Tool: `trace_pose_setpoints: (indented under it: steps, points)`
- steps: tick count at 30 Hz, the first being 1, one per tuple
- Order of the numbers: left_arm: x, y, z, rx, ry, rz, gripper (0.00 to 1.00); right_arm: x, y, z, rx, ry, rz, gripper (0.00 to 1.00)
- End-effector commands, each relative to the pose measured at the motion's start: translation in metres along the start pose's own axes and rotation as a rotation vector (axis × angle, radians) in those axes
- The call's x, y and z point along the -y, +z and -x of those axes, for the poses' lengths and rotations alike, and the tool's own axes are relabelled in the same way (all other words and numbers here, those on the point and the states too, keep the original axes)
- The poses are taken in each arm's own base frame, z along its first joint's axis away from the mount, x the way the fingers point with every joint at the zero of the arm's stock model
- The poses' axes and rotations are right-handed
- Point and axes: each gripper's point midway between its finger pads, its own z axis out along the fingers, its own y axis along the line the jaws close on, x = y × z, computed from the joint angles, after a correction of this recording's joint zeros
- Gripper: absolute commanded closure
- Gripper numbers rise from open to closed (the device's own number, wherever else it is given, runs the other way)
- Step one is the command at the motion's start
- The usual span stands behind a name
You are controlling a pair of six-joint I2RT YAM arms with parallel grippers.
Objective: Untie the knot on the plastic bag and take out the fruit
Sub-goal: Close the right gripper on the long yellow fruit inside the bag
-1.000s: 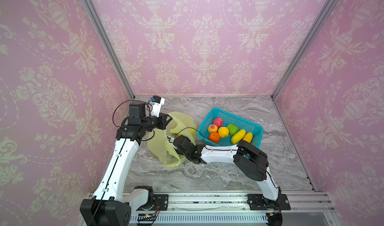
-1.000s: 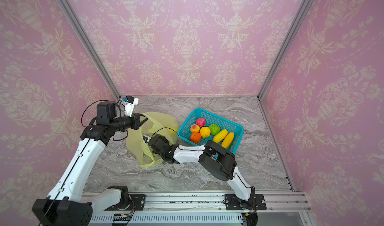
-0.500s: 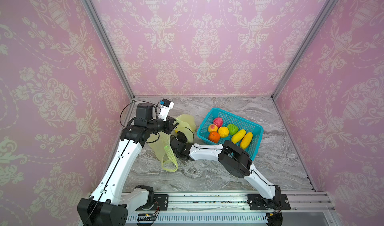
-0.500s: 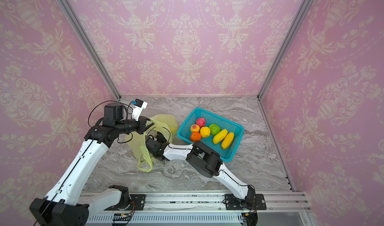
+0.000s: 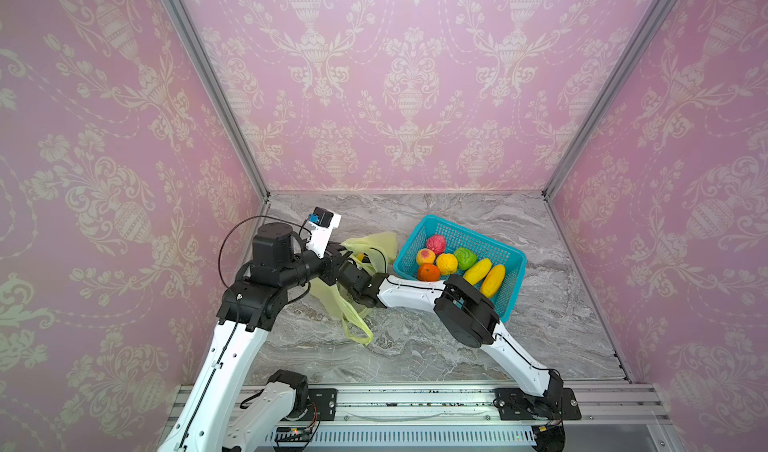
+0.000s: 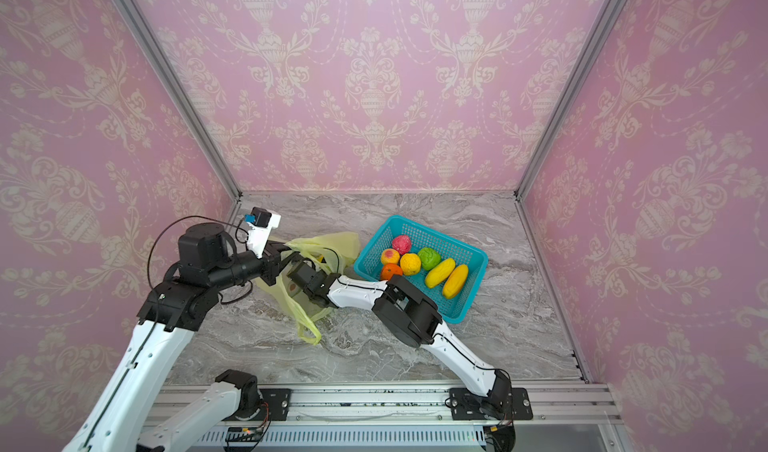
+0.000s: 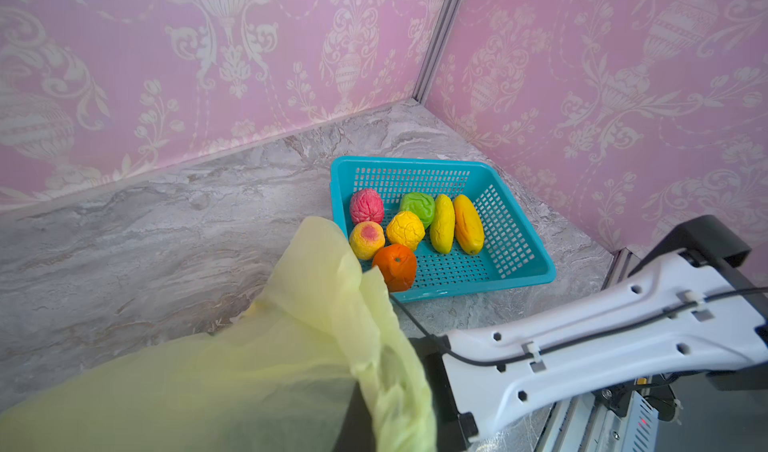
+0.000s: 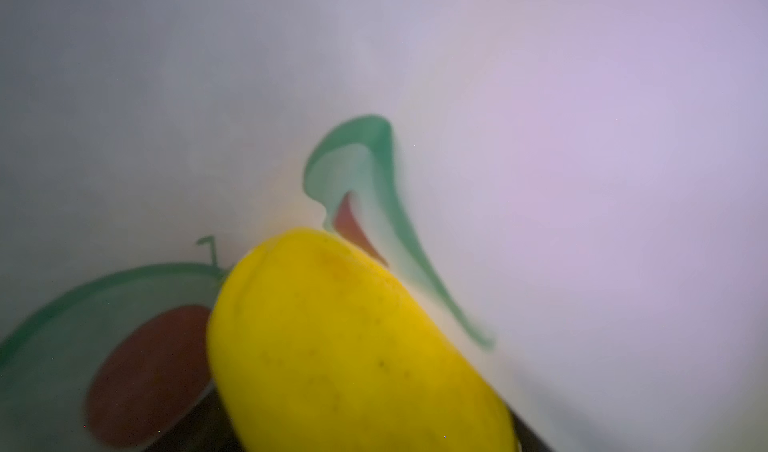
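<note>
Right wrist view: yellow mango (image 8: 353,346) inside the plastic bag (image 8: 582,138) — your right gripper (image 5: 356,269) reaches in, jaws hidden from you. Left of centre in both top views, your left gripper (image 5: 340,250) clamps its rim.

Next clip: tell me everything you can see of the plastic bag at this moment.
The plastic bag is thin, translucent yellow-green film, crumpled, printed with avocado halves seen from inside in the right wrist view. The shut left gripper holds its upper edge up, beside the turquoise basket. One loop handle dangles loose toward the marble table. The right arm reaches into its mouth, where a yellow mango lies.
</note>
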Motion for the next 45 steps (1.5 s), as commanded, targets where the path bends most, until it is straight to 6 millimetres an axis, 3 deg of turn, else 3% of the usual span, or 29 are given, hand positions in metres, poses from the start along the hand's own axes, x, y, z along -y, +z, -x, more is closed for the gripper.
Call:
trace_pose_setpoints:
  steps: [1,9,11,16,21,24,36,45]
  points:
    - [0.001,0.01,0.004,-0.001,0.031,-0.035,1.0,-0.015,0.009,-0.013,-0.045,-0.03,0.016,0.13]
    - [-0.019,0.02,-0.004,-0.055,-0.009,0.043,1.0,-0.009,0.011,-0.015,-0.052,-0.017,-0.003,0.17]
    - [-0.024,0.022,-0.006,-0.07,-0.018,0.062,1.0,-0.01,0.011,-0.015,-0.05,-0.018,0.007,0.24]
    - [-0.031,0.025,-0.009,-0.083,-0.028,0.093,1.0,-0.01,0.006,-0.012,-0.039,0.001,0.037,0.54]
    - [-0.034,0.028,-0.011,-0.097,-0.04,0.101,1.0,-0.004,-0.003,-0.009,-0.009,0.045,0.062,0.68]
    - [-0.036,0.03,-0.012,-0.102,-0.045,0.102,1.0,0.0,-0.014,-0.005,0.023,0.078,0.089,0.77]
    - [-0.041,0.033,-0.015,-0.113,-0.056,0.116,1.0,0.017,-0.06,0.012,0.155,0.229,0.242,0.91]
    - [-0.057,0.034,-0.02,-0.13,-0.085,0.177,1.0,0.014,-0.124,0.038,0.383,0.376,0.533,0.98]
